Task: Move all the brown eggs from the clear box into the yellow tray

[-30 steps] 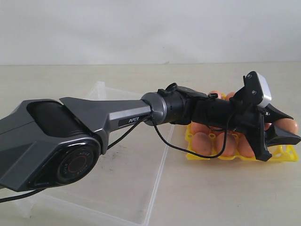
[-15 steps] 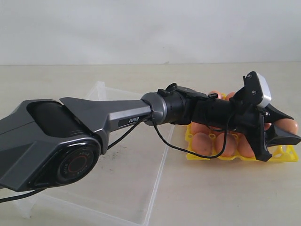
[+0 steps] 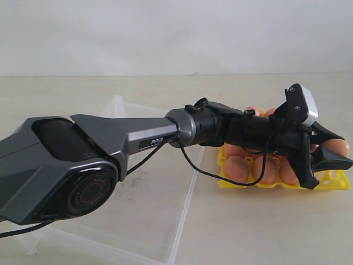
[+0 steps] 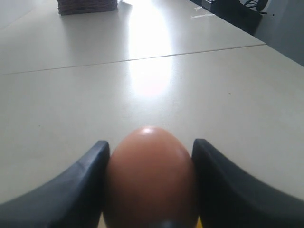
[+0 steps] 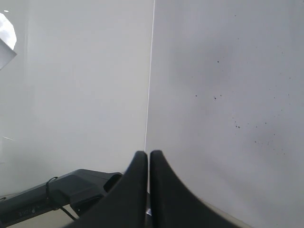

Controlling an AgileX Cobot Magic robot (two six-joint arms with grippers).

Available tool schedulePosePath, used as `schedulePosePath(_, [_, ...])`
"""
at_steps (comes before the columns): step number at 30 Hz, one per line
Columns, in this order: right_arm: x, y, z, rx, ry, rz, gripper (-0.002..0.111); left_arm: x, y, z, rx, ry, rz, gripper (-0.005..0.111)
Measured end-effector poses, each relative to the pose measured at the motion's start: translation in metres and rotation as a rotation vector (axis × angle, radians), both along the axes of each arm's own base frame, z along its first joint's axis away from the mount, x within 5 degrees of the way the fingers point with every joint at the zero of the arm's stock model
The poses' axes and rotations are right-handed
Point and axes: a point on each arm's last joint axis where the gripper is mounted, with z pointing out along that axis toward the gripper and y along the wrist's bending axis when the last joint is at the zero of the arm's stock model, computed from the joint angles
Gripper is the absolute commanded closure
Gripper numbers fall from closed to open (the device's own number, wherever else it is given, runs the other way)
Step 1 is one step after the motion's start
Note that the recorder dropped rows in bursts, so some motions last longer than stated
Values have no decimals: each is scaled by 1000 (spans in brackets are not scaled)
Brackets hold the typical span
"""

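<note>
The yellow tray sits right of the clear box, and several brown eggs fill its cups. No egg shows in the box, though the arm hides part of its floor. My left gripper reaches across over the tray's right end, shut on a brown egg. In the left wrist view that egg fills the gap between both dark fingers. My right gripper appears only in the right wrist view, shut and empty, facing a pale wall.
The left arm stretches over the clear box and hides much of the tray. A woven basket stands far off on the beige table.
</note>
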Motion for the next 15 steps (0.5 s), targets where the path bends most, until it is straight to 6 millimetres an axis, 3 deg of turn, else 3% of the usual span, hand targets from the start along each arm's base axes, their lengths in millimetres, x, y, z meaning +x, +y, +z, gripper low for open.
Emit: schedulePosePath(15, [0, 0, 0, 0, 0, 0, 108, 0, 0, 0, -1, 2, 1, 79])
